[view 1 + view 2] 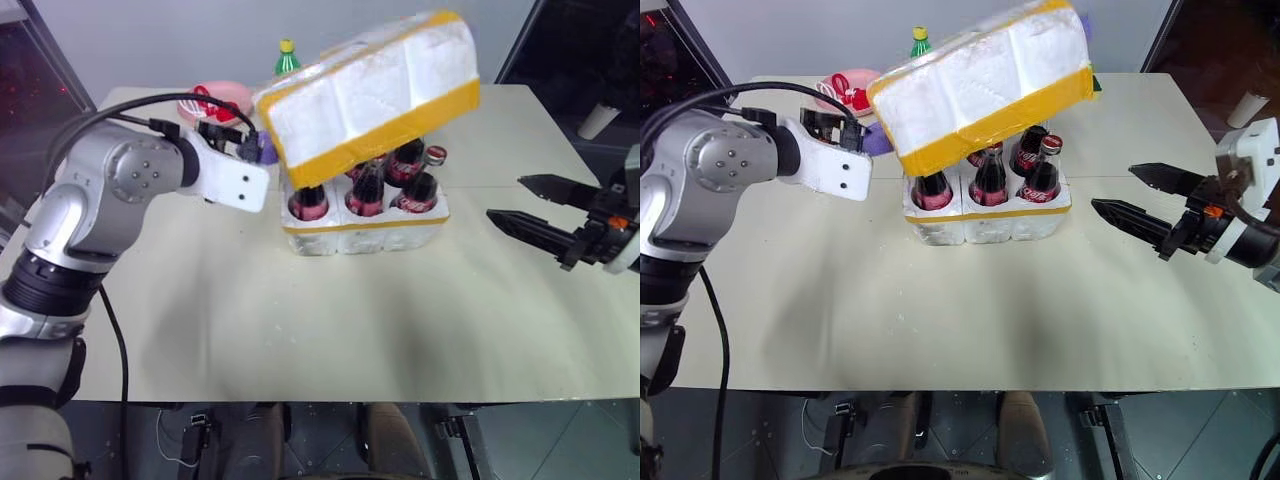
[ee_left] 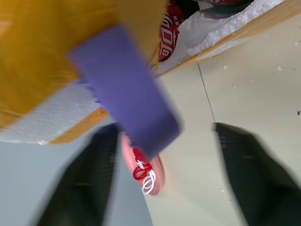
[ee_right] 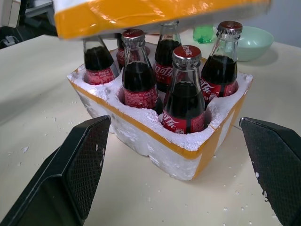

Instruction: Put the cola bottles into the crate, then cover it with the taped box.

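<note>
- Your crate (image 1: 365,232) sits a little beyond the middle of the table (image 1: 330,330), with the cola bottles (image 3: 184,94) standing upright in its wells.
- The taped box (image 1: 370,95) hangs tilted over the crate: its left end is low, down at the bottle tops on that side, and its right end is raised clear of the caps.
- Your left gripper (image 2: 164,183) is at the left end of the taped box, beside the crate. In the left wrist view its two black fingers (image 2: 84,183) stand apart with a purple strip (image 2: 124,89) between them; you cannot tell whether they grip anything.
- Your right gripper (image 1: 535,208) hovers to the right of the crate, well apart from it, fingers spread wide and holding nothing.
- At the far left of the table, behind the box, you have a green bottle (image 1: 287,58) with a yellow cap and a pink dish (image 1: 215,98).
</note>
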You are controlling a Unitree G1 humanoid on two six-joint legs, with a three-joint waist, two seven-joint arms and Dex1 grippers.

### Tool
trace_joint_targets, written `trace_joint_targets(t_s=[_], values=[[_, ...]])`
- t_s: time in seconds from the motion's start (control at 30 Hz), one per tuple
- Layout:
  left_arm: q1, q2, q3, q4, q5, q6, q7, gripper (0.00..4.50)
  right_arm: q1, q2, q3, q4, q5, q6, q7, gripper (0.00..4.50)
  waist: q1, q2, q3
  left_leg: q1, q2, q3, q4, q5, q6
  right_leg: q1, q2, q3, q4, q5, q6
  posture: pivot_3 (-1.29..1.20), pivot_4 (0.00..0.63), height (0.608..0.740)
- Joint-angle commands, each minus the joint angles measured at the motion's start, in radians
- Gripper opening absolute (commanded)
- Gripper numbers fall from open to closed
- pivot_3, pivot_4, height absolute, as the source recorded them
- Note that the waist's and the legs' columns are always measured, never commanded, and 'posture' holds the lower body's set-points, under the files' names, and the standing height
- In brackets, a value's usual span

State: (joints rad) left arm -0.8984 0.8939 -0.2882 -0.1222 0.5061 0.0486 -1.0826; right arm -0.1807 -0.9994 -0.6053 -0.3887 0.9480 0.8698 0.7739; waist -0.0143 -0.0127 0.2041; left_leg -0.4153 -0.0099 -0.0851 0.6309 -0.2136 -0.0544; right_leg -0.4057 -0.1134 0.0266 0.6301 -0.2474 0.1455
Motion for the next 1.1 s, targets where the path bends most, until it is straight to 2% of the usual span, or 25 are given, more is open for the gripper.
trace_joint_targets(t_s=[0.03, 0.27, 0.4, 0.6, 0.73, 0.83, 0.93, 0.97, 1.1], values=[[-0.027, 0.011, 0.026, 0.024, 0.017, -0.036, 0.037, 2.08, -0.018, -0.011, -0.038, -0.026, 0.026, 0.005, -0.017, 4.5, 0.0, 0.0, 0.0, 0.0, 0.0, 0.0, 0.0, 0.0, 0.0, 0.0, 0.0, 0.0, 0.0, 0.0, 0.0, 0.0, 0.15, 0.739], [-0.053, 0.033, 0.026, 0.127, 0.034, -0.148, 0.108, 2.08, -0.036, -0.014, -0.022, -0.04, 0.042, 0.012, -0.046, 4.5, -0.002, 0.0, 0.0, 0.0, 0.0, 0.0, 0.0, 0.0, 0.0, 0.0, 0.0, 0.0, 0.0, 0.0, 0.0, 0.0, 0.15, 0.739], [-0.061, 0.005, 0.021, 0.167, 0.052, -0.186, 0.165, 2.08, -0.051, -0.014, -0.022, -0.036, 0.045, 0.015, -0.052, 4.5, 0.0, 0.0, 0.0, 0.0, 0.0, 0.0, 0.0, 0.0, 0.0, 0.0, 0.0, 0.0, 0.0, 0.0, 0.0, 0.0, 0.15, 0.739], [-0.025, -0.027, 0.023, 0.151, 0.061, -0.166, 0.186, 2.08, -0.028, -0.014, -0.04, -0.037, 0.042, 0.009, -0.042, 4.5, 0.002, 0.0, 0.0, 0.0, 0.0, 0.0, 0.0, 0.0, 0.0, 0.0, 0.0, 0.0, 0.0, 0.0, 0.0, 0.0, 0.15, 0.739], [-0.012, -0.029, 0.057, 0.086, 0.041, -0.088, 0.159, 2.08, -0.023, -0.016, -0.047, -0.038, 0.043, 0.011, -0.043, 4.5, -0.001, 0.0, 0.0, 0.0, 0.0, 0.0, 0.0, 0.0, 0.0, 0.0, 0.0, 0.0, 0.001, 0.0, 0.0, 0.0, 0.15, 0.739], [-0.013, -0.017, 0.077, 0.065, 0.031, -0.052, 0.152, 2.85, -0.014, -0.014, -0.048, -0.04, 0.04, 0.009, -0.043, 4.5, 0.0, 0.0, 0.0, 0.0, 0.0, 0.0, 0.0, 0.0, 0.0, 0.0, 0.0, 0.0, 0.001, 0.0, 0.0, 0.0, 0.15, 0.739], [-0.003, -0.024, 0.079, 0.06, 0.028, -0.037, 0.151, 4.28, -0.014, -0.012, -0.045, -0.037, 0.044, 0.009, -0.042, 4.5, 0.0, 0.0, 0.0, 0.0, 0.0, 0.0, 0.0, 0.0, 0.0, 0.0, 0.0, 0.0, 0.001, 0.0, 0.0, 0.0, 0.15, 0.739], [0.001, -0.029, 0.074, 0.061, 0.031, -0.035, 0.154, 4.4, -0.017, -0.011, -0.042, -0.034, 0.047, 0.009, -0.042, 4.5, 0.0, 0.0, 0.0, 0.0, 0.0, 0.0, 0.0, 0.0, 0.0, 0.0, 0.0, 0.0, 0.001, 0.0, 0.0, 0.0, 0.15, 0.739], [0.028, -0.045, 0.051, 0.051, 0.031, -0.023, 0.143, 4.4, -0.036, -0.017, -0.034, -0.018, 0.049, 0.007, -0.04, 4.5, 0.0, 0.0, 0.0, 0.0, 0.0, 0.0, 0.0, 0.0, 0.0, 0.0, 0.0, 0.0, 0.001, 0.0, 0.0, 0.0, 0.15, 0.739]])
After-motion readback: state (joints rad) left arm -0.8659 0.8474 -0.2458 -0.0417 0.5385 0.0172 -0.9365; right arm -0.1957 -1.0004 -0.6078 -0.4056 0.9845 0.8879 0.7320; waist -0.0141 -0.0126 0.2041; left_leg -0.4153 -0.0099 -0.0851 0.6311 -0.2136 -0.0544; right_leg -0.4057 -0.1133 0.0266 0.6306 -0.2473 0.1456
